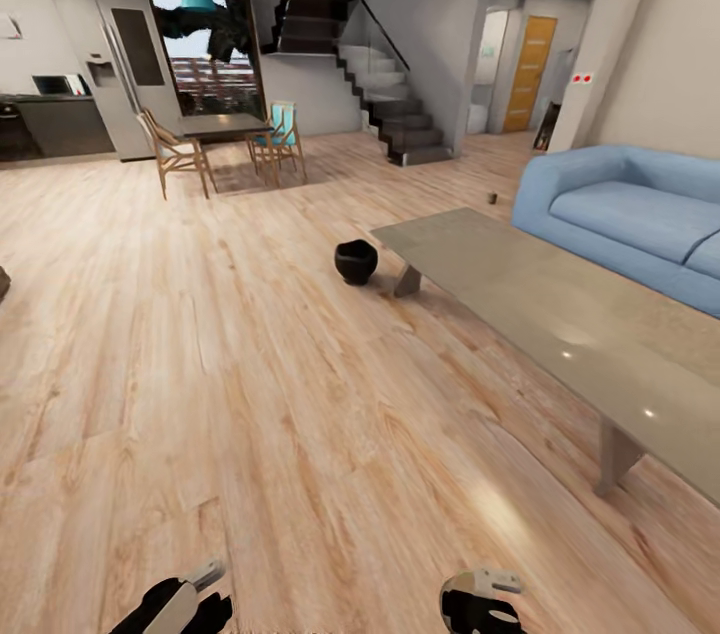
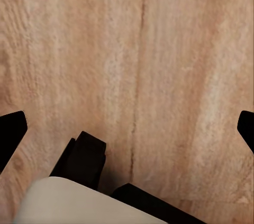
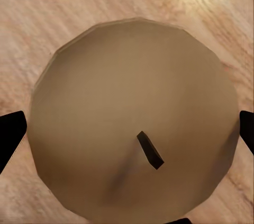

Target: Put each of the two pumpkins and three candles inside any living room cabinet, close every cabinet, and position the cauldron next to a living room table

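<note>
The right gripper (image 3: 127, 131) pinches a candle (image 3: 132, 118), fingertips set at its opposite sides, above the floor (image 1: 250, 394). The left gripper (image 2: 127, 128) is spread wide with nothing between the fingers. Farther out, the cauldron (image 1: 356, 261) stands just beside the table (image 1: 560, 314) corner. Past the table, a small object, possibly another candle (image 1: 492, 198), sits near the sofa (image 1: 640, 214).

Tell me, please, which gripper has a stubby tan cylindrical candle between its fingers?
The right gripper: a tan candle with a dark wick sits between its fingers, while the left gripper frames bare wooden floor.
</note>
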Controlling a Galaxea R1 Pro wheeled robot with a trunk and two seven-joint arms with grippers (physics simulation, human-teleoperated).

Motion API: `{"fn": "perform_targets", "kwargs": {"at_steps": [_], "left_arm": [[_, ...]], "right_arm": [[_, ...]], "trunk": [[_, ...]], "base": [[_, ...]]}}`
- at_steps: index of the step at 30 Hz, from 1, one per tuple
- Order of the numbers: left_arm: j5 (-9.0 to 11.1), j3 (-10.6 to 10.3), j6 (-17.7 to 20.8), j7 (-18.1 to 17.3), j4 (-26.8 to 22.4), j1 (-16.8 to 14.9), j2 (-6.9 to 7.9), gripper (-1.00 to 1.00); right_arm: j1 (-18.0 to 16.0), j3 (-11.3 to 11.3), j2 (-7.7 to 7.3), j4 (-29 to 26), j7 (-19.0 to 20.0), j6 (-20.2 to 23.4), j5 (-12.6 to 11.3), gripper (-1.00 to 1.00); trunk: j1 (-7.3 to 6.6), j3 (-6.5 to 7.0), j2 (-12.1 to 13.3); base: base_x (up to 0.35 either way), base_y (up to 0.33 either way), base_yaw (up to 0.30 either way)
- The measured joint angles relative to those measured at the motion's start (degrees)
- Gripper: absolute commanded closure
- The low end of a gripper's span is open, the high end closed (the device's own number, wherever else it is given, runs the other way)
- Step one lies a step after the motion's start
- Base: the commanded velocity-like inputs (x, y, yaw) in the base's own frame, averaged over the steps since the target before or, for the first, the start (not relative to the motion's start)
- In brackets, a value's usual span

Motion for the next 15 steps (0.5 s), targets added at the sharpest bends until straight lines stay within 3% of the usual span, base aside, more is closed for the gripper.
{"fn": "perform_targets", "kwargs": {"at_steps": [15], "left_arm": [[0.2, 0.0, -0.1, 0.0, 0.0, 0.0, 0.02, -1.0]], "right_arm": [[0.0, 0.0, 0.01, 0.0, 0.0, -0.1, 0.0, 1.0]], "trunk": [[0.0, -0.44, 0.0]], "base": [[0.0, 0.0, 0.275]]}}
